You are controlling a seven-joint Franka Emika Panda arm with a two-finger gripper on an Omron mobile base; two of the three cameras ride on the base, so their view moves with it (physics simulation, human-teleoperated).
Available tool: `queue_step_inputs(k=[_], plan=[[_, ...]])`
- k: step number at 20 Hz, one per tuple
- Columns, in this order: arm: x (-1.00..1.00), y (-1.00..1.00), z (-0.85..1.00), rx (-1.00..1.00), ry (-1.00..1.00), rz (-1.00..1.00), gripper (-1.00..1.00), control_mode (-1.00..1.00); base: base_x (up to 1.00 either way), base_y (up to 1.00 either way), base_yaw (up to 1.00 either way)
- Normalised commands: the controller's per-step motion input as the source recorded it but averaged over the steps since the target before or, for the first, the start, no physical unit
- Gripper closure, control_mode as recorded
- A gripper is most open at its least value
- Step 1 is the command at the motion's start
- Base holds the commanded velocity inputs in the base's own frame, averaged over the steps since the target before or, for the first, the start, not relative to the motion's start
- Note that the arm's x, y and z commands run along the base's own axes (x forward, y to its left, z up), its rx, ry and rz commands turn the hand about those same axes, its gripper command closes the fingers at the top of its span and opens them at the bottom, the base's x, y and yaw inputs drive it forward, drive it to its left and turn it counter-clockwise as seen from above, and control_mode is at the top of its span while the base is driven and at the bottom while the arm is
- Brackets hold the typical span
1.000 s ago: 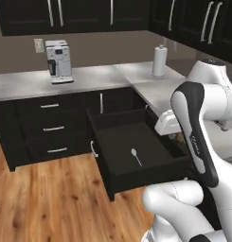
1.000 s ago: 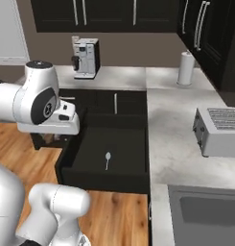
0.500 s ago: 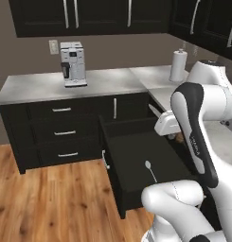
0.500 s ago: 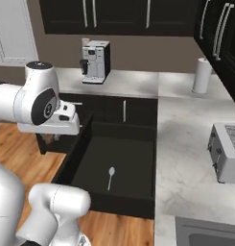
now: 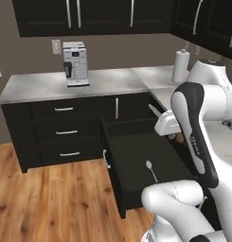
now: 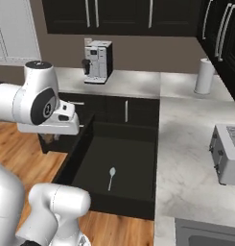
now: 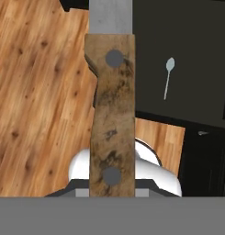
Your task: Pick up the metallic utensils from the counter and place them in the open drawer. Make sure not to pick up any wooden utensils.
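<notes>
The table knife (image 7: 111, 114), brown handle and silver blade, runs up the middle of the hand view, held lengthwise. My gripper (image 5: 177, 137) (image 6: 51, 138) is shut on it, and its fingertips show on either side of the handle. The knife hangs high by the open black drawer (image 6: 81, 149) (image 5: 113, 158), above the wooden floor beside the drawer's front panel. The slim silvery spoon (image 6: 111, 177) (image 5: 150, 169) (image 7: 168, 75) lies flat on the drawer's floor. The marbled counter (image 6: 186, 158) stretches along the drawer's right side.
A toaster (image 6: 227, 153) stands on the marbled top, a paper-towel roll (image 6: 204, 76) stands in the far corner, and the sink's edge (image 6: 205, 235) is at the lower right. A coffee machine (image 5: 75, 64) sits on the plain grey countertop above narrow stacked drawers (image 5: 65, 132).
The whole picture has shifted in both base views, so the base has driven and the open drawer now sits lower and farther right. The arm keeps its pose with the knife.
</notes>
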Motion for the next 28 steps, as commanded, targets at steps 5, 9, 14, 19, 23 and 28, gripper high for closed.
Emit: queue_step_inputs(k=[5, 9, 14, 19, 23, 28], plan=[[0.0, 0.0, 0.0, 0.0, 0.0, 0.0, 1.0, 1.0, 0.1, -0.55, 0.0], [0.0, 0.0, 0.0, 0.0, 0.0, 0.0, 1.0, 1.0, 0.04, -0.58, 0.0], [0.0, 0.0, 0.0, 0.0, 0.0, 0.0, 1.0, 1.0, 0.01, -0.2, 0.0], [0.0, 0.0, 0.0, 0.0, 0.0, 0.0, 1.0, 1.0, 0.0, 0.0, 0.0], [0.0, 0.0, 0.0, 0.0, 0.0, 0.0, 1.0, 1.0, 0.0, 0.0, 0.0], [0.0, 0.0, 0.0, 0.0, 0.0, 0.0, 1.0, 1.0, 0.0, 0.0, 0.0]])
